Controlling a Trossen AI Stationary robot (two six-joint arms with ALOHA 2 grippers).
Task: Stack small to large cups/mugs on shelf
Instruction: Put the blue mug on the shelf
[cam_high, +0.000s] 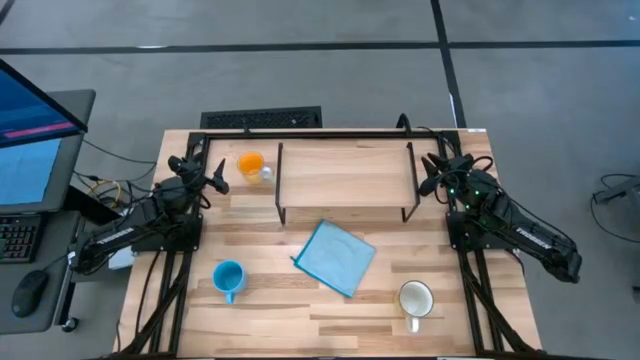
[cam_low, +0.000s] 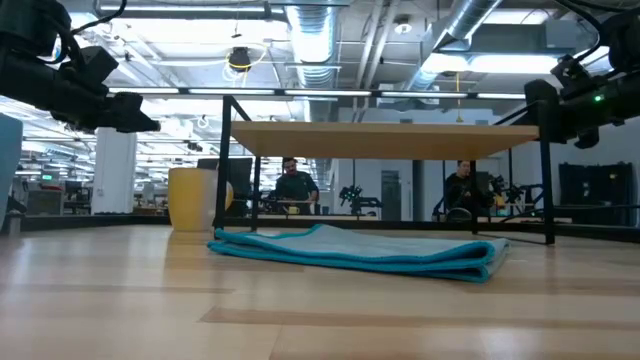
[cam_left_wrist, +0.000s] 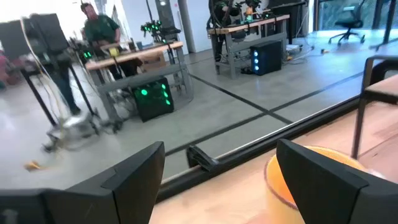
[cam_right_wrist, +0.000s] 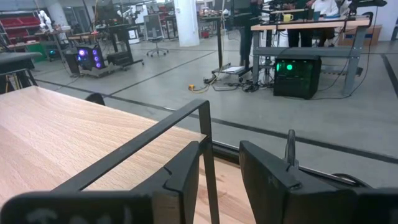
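The small orange mug (cam_high: 250, 165) stands upright on the table at the far left, just left of the wood-topped shelf (cam_high: 345, 170). My left gripper (cam_high: 212, 176) hovers open just left of it. In the left wrist view the orange mug (cam_left_wrist: 283, 171) shows partly behind one finger of my left gripper (cam_left_wrist: 221, 180). The light-blue mug (cam_high: 228, 277) stands near the table's near-left edge, and the white mug (cam_high: 416, 298) near its near-right edge. My right gripper (cam_high: 428, 173) hangs open by the shelf's right end, touching nothing. In its wrist view my right gripper (cam_right_wrist: 219, 180) faces the shelf's black frame (cam_right_wrist: 208, 143).
A flat blue cloth (cam_high: 335, 257) lies on the table in front of the shelf, between the two near mugs; it also shows in the low view as the cloth (cam_low: 360, 250) under the shelf board (cam_low: 390, 140). A monitor and keyboard stand beyond the table's left. People sit at benches in the room behind.
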